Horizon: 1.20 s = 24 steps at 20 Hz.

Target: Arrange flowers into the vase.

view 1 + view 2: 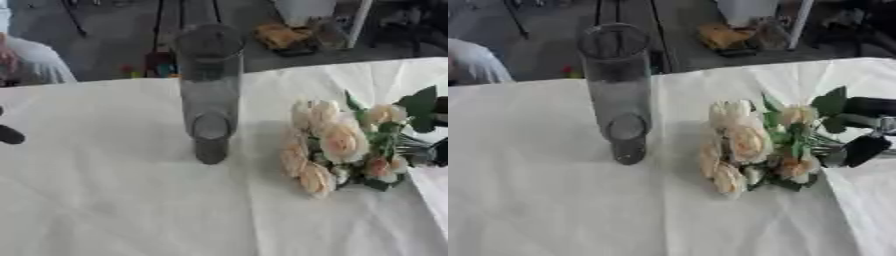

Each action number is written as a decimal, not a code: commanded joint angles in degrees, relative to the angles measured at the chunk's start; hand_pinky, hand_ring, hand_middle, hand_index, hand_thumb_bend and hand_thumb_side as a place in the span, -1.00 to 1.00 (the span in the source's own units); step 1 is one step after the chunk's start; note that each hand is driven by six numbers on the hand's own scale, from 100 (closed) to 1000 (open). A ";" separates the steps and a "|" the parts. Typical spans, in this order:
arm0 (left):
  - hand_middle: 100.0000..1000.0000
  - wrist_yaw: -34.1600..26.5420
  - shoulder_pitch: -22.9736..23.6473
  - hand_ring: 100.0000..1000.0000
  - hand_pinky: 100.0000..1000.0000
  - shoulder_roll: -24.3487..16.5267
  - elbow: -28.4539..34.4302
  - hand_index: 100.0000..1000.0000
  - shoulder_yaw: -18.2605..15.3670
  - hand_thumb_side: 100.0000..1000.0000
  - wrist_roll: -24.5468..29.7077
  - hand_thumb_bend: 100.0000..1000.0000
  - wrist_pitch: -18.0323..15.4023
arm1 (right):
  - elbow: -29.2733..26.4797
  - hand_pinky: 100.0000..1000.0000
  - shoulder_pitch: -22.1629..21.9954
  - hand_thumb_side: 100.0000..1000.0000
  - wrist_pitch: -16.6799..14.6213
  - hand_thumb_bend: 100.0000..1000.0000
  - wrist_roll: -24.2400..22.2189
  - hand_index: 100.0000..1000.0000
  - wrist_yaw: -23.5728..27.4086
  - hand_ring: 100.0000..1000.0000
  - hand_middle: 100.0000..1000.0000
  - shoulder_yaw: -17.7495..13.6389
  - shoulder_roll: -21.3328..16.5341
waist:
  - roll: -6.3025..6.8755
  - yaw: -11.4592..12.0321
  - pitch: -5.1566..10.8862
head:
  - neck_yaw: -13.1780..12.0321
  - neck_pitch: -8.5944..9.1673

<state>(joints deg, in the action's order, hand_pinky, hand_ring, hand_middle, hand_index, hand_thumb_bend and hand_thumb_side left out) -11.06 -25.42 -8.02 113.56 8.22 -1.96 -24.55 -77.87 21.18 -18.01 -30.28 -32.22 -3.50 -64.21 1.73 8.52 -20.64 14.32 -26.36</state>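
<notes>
One vase; one bunch of flowers; one table.

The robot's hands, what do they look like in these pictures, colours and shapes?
Only a little of each shows. The right hand at the right edge is mostly black with thick, rounded finger segments and silver metal parts between them, partly behind the green leaves of the flowers. The left hand shows as just a small, dark, rounded shape at the left edge. No cables or markings are visible.

Clear vase upright; peach bouquet lying right.
</notes>
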 commanded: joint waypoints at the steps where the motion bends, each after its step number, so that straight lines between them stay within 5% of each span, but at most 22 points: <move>1: 0.36 0.09 -0.76 0.25 -0.06 -0.33 1.03 0.72 0.11 1.00 0.11 -0.85 0.04 | 0.71 0.71 0.79 -0.13 0.10 -0.52 0.48 1.00 -0.42 1.00 1.00 -0.55 -1.48 | -0.20 0.03 0.90 | 0.37 0.84; 24: 0.37 0.42 -0.90 0.25 -0.05 -0.28 1.03 0.71 0.29 1.00 0.41 -0.89 0.19 | 5.75 0.69 2.35 -0.13 -0.36 -0.57 -0.01 1.00 1.03 1.00 0.96 -0.07 0.34 | -0.06 0.64 -0.12 | 1.62 1.95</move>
<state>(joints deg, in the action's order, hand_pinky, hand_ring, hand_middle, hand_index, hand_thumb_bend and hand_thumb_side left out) -10.78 -25.68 -8.01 113.56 8.54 -1.70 -24.32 -72.09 22.72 -18.56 -30.49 -31.86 -3.11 -62.20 1.88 9.17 -21.81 15.74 -25.05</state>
